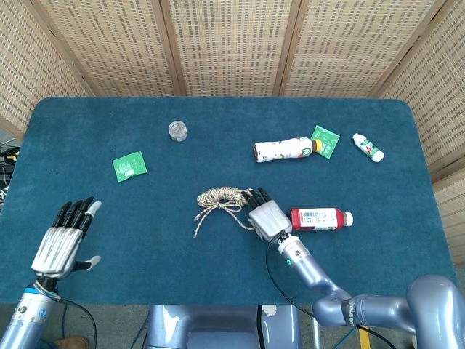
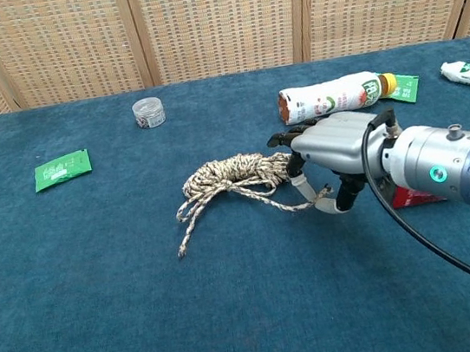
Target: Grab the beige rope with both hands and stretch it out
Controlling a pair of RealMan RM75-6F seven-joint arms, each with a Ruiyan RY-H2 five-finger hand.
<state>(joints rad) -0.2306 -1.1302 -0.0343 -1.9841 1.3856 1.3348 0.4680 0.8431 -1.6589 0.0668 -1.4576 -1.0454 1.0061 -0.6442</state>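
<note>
The beige rope [image 1: 221, 198] [image 2: 230, 175] lies in a loose coil at the middle of the blue table, with one tail trailing toward the front left. My right hand [image 1: 265, 217] [image 2: 332, 149] sits at the coil's right side, slightly raised. A strand runs slack from the coil into the pinch between its thumb and fingers. My left hand [image 1: 62, 243] hovers far off at the table's front left corner, fingers spread and holding nothing. The chest view does not show the left hand.
A red bottle [image 1: 317, 218] [image 2: 413, 196] lies just right of my right hand. A white bottle [image 1: 285, 149] [image 2: 329, 97], a green packet [image 1: 325, 139] and a small white bottle [image 1: 368, 147] lie behind. A clear jar [image 1: 177, 131] and another green packet [image 1: 129, 166] sit at the left.
</note>
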